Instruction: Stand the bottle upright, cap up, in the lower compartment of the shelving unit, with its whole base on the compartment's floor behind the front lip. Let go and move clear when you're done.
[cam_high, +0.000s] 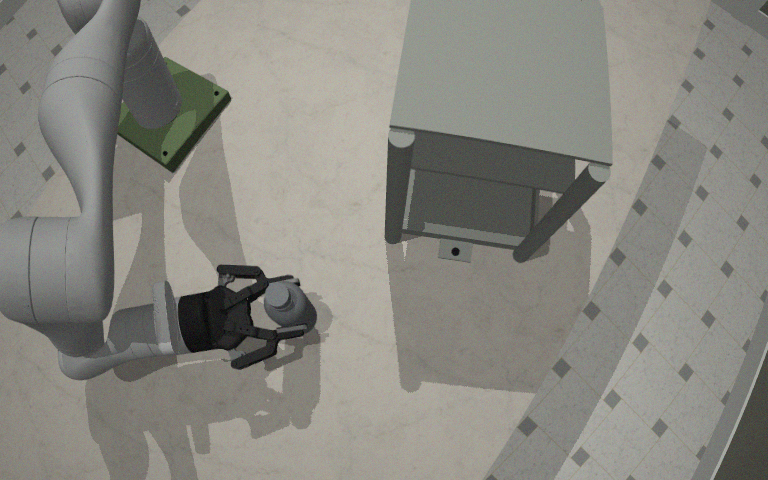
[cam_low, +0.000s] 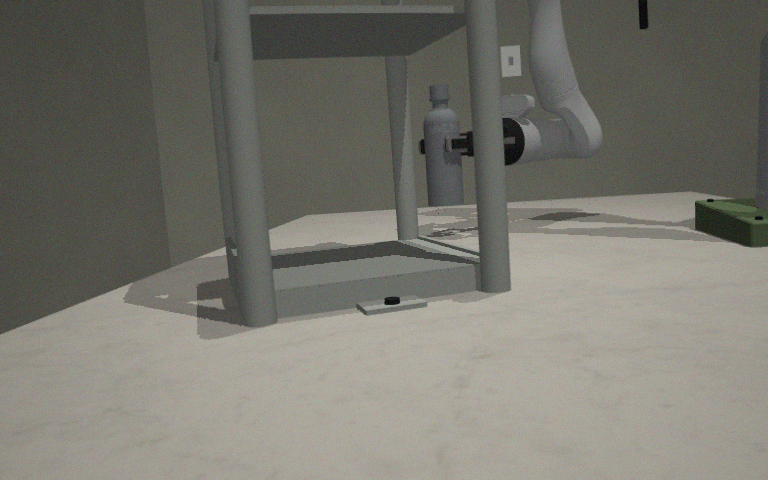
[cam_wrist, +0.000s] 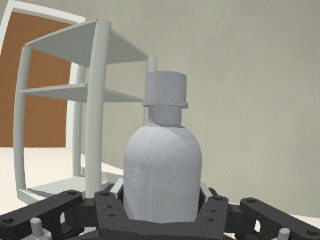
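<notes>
Between the half-closed fingers of the pincer (cam_high: 287, 303), the grey bottle (cam_high: 288, 304) stands cap up, gripped mid-body and held upright short of the shelving unit (cam_high: 566, 209) ahead.

Pale grey arm (cam_high: 79, 130), black pincer (cam_high: 287, 303)

Pale marbled floor (cam_high: 317, 141) all around the claw, with big soft shadows on it. Off past the claw's far side it turns into a curved band of diamond-patterned tile (cam_high: 679, 271). Plain grey-beige walls (cam_low: 79, 141), a brown door (cam_wrist: 40, 87) ahead-left of the claw, and a small white wall plate (cam_low: 510, 60).
</notes>
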